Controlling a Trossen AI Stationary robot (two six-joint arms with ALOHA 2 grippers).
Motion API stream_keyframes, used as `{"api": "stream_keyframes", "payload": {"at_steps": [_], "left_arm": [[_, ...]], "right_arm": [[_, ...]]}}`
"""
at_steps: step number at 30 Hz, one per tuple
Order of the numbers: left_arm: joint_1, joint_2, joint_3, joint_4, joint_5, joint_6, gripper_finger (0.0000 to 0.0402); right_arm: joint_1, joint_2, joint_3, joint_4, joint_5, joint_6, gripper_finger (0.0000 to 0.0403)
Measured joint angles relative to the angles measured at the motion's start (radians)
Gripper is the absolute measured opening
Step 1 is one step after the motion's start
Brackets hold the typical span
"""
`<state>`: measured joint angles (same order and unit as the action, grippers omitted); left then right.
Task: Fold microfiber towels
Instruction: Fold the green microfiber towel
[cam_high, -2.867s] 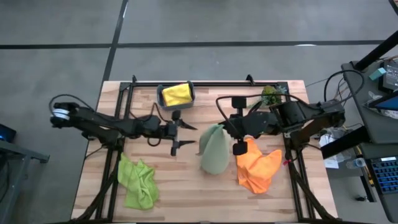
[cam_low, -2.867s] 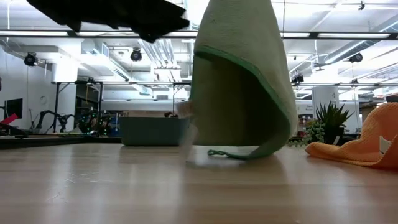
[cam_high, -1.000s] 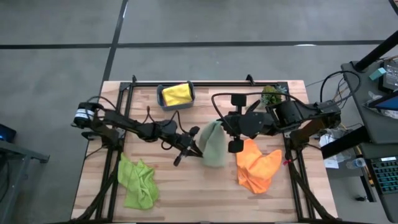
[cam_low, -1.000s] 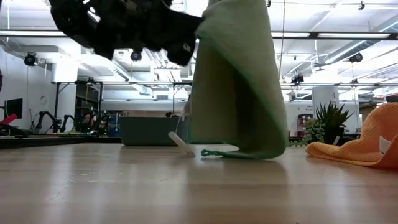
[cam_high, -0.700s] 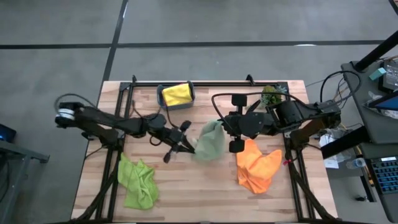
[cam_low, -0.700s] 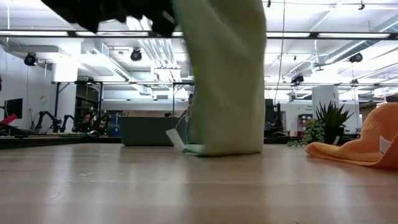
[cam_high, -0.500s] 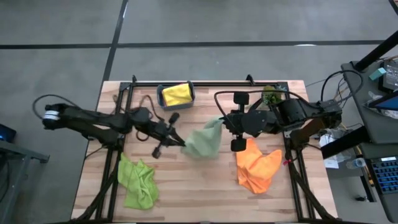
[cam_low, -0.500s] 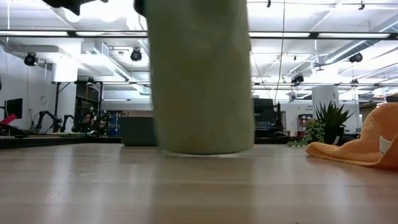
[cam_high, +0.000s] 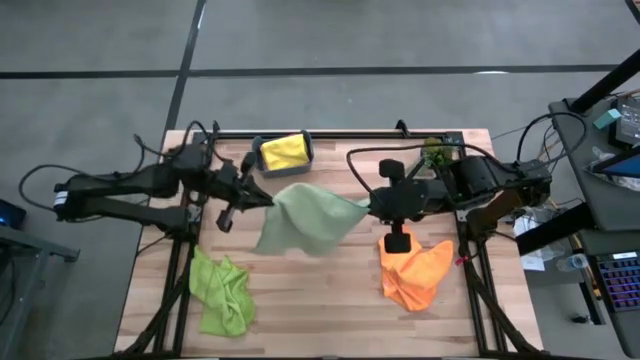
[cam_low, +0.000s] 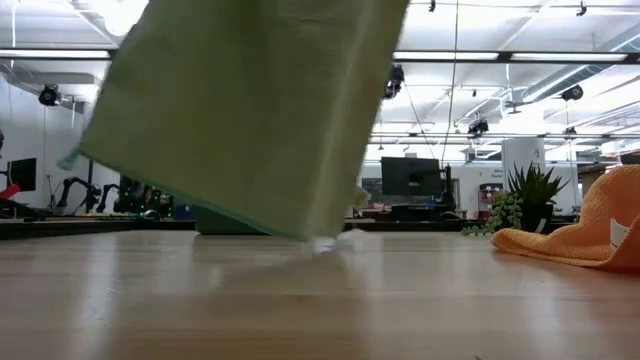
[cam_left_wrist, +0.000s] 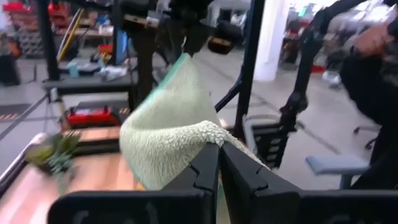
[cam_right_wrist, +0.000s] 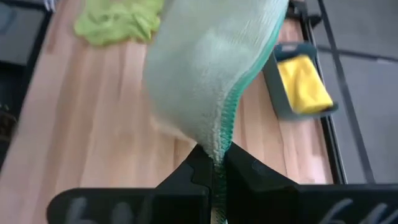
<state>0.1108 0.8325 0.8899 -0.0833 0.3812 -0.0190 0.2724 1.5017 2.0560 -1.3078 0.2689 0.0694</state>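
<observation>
the pale sage green towel (cam_high: 305, 220) hangs stretched in the air between the two grippers, its lower edge sagging close to the table (cam_high: 330, 300). the left gripper (cam_high: 262, 198) is clenched on one top corner, the right gripper (cam_high: 368, 207) clenched on the other. outward from the right fingers lies the orange towel (cam_high: 412, 270); below the left arm, the lime green towel (cam_high: 222, 293); beyond the left fingers, a yellow towel (cam_high: 285, 151) sits in the bin (cam_high: 262, 165). to do this step well, i'd judge: keep both pinches firm, pull the top edge taut and level, then lay the cloth flat before folding.
</observation>
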Motion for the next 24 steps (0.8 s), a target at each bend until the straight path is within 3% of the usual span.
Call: {"api": "stream_keyframes", "payload": {"at_steps": [4,9,16,19,22,24], "left_arm": [[0.033,0.001,0.084,-0.199,-0.044,0.048,0.0000],[0.062,0.031,0.172,-0.387,-0.216,0.164,0.0000],[0.092,0.080,0.232,-0.482,-0.513,0.357,0.0000],[0.100,0.102,0.233,-0.486,-0.689,0.469,0.0000],[0.104,0.119,0.228,-0.486,-0.861,0.596,0.0000],[0.104,0.127,0.227,-0.485,-0.895,0.632,0.0000]], "right_arm": [[-0.014,0.000,0.000,-0.056,0.003,0.012,0.0008],[-0.062,0.000,0.000,-0.055,0.072,-0.037,0.0008],[-0.175,0.015,0.000,-0.038,0.206,-0.176,0.0008],[-0.219,0.026,-0.001,-0.038,0.288,-0.235,0.0008],[-0.248,0.034,-0.001,-0.036,0.300,-0.273,0.0008],[-0.253,0.039,-0.001,-0.039,0.300,-0.276,0.0008]]}}
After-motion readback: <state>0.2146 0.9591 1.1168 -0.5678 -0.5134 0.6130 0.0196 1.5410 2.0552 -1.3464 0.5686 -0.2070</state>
